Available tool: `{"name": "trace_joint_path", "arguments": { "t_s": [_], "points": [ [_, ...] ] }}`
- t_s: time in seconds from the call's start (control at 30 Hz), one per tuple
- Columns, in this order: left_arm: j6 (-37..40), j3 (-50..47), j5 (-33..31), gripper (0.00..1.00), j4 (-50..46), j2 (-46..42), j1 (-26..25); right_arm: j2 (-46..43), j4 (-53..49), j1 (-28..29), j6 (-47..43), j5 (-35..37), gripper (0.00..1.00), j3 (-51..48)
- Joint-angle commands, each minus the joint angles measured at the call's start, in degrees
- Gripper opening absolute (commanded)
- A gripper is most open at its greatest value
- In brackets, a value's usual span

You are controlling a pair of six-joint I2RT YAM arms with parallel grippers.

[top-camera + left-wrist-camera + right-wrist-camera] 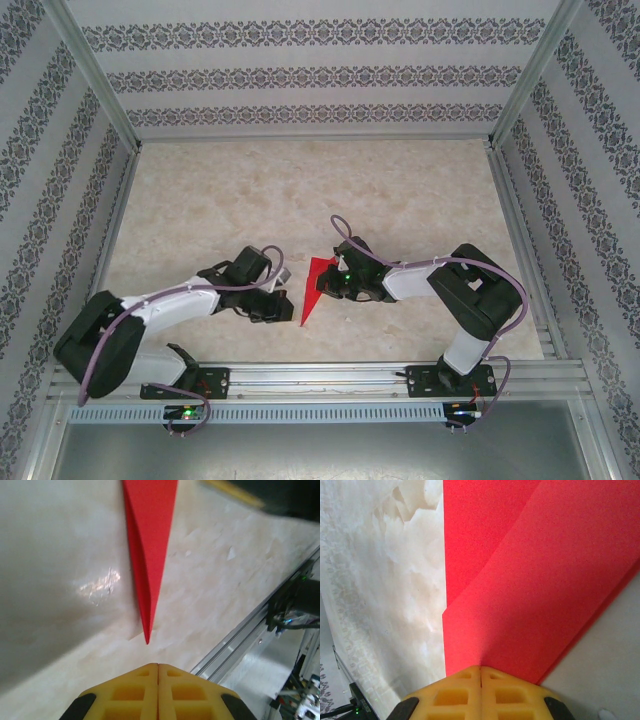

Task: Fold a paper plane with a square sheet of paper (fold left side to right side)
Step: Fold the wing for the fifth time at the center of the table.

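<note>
**Red dart pressed at its wide end, point facing your left arm**

Red and sharply creased, the paper plane [316,285] lies flat on the marbled table [300,190], between your two arms. Your right gripper [480,669] is clenched, pads together, with its tips down over the wide end, where a folded flap lifts slightly. My reading is that it is there to press the crease flat, not to carry the paper, though I can't tell whether it truly touches. Your left gripper [158,666] is clenched too and grasps nothing. The dart's narrow point aims straight at it and stops just short of its tips. That empty hand is moving, still clear of the fold.
</note>
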Motion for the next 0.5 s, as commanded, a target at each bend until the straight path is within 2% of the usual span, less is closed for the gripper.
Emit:
{"name": "trace_joint_path", "arguments": {
  "t_s": [0.0,0.13,0.47],
  "points": [
    [0.7,2.9,-1.31,0.06,-2.2,-1.32,0.75,6.64,-8.86,-0.03,-2.17,7.89,0.0,-2.12],
    [-0.8,4.78,2.92,0.03,3.18,3.19,0.73,6.91,-8.88,0.01,-2.23,7.67,0.0,-1.86],
    [-2.55,8.29,3.85,0.0,11.21,15.22,-2.49,7.26,-8.88,0.13,-2.12,7.6,0.0,-1.68]
  ]
}}
